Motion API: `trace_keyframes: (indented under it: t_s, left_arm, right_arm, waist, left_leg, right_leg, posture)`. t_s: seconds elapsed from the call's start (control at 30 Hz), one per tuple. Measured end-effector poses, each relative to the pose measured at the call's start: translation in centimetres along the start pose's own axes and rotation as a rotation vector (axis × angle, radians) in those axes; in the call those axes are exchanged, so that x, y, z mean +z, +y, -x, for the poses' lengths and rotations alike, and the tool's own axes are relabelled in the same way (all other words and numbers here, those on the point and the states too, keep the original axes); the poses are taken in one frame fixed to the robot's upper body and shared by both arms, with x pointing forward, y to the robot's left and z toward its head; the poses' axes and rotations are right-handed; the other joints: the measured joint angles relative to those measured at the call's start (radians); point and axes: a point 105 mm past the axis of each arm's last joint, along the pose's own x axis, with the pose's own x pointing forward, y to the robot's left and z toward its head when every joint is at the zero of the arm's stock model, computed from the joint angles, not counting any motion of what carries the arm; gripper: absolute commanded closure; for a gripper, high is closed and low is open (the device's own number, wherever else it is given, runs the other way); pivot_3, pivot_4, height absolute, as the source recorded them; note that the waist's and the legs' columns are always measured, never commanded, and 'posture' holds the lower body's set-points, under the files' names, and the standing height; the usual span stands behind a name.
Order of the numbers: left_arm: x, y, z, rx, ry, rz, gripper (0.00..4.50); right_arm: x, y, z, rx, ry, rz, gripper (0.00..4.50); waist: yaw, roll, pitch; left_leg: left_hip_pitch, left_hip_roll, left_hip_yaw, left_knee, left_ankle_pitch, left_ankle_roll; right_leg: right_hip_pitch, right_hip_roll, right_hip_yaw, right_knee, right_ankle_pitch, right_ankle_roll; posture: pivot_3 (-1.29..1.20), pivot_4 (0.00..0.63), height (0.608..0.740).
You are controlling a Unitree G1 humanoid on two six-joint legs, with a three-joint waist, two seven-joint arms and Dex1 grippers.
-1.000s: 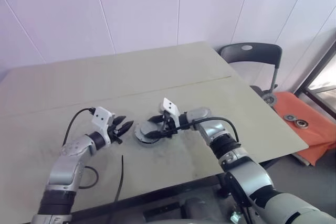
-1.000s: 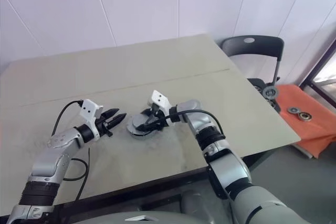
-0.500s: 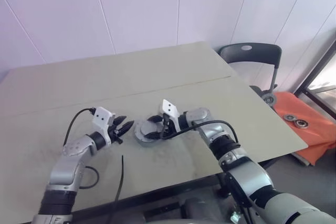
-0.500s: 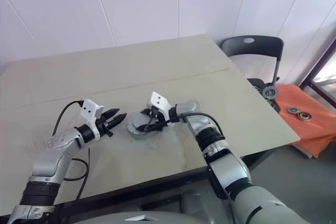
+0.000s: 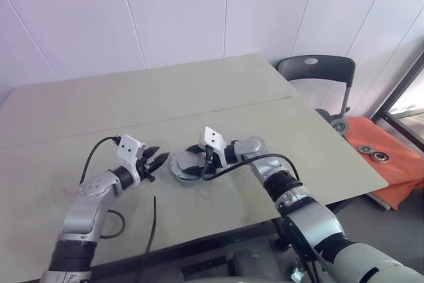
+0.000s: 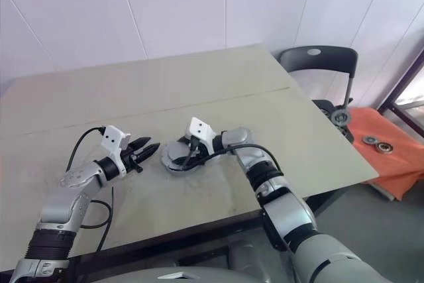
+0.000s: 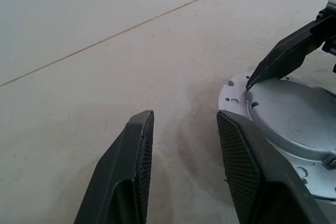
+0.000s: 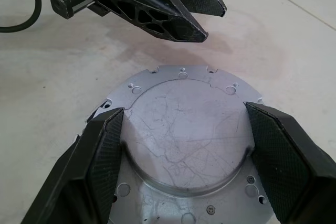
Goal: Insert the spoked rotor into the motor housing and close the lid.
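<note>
A round grey metal lid (image 8: 184, 135) with a raised flat centre and a flange of small holes lies flat on the motor housing. My right gripper (image 8: 184, 109) reaches over it from the right. Its two fingers (image 8: 105, 150) press against opposite sides of the raised centre. My left gripper (image 7: 185, 114) stands open just left of the lid (image 5: 180, 164), level with it, nothing between its fingers, and one finger (image 7: 247, 166) is close to the flange. The spoked rotor is hidden.
A black cable (image 5: 152, 223) trails over the table's near edge below my left arm. Off the table's right side stand a black chair (image 5: 317, 74) and an orange cloth (image 5: 391, 164) with round metal parts on it.
My right wrist has turned a little while staying at the lid. The lid and my left arm have kept their places.
</note>
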Motion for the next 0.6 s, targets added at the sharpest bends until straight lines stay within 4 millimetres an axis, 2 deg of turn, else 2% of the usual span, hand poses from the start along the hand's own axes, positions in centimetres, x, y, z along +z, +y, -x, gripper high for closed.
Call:
trace_keyframes:
  t_s: [0.27, 0.6]
  left_arm:
    - [0.2, 0.0, -0.1, 0.000, -0.006, -0.005, 2.51]
    - [0.2, 0.1, -0.1, 0.008, -0.002, -0.010, 2.51]
  right_arm:
    - [0.5, 0.7, 1.2, 0.117, -0.010, -0.167, 1.31]
    - [0.4, 0.8, 1.1, 0.107, -0.006, -0.136, 1.31]
  waist:
    - [0.005, 0.000, 0.000]
    - [0.005, 0.000, 0.000]
  left_leg:
    - [-0.003, 0.000, 0.000, -0.001, 0.000, 0.000]
    - [-0.004, 0.000, 0.000, -0.003, -0.001, 0.001]
  right_leg:
    - [-0.003, 0.000, 0.000, -0.001, 0.001, 0.002]
    - [-0.004, -0.001, 0.000, -0.002, 0.001, 0.001]
  posture:
    - [0.00, 0.000, 0.740]
    - [0.00, 0.000, 0.740]
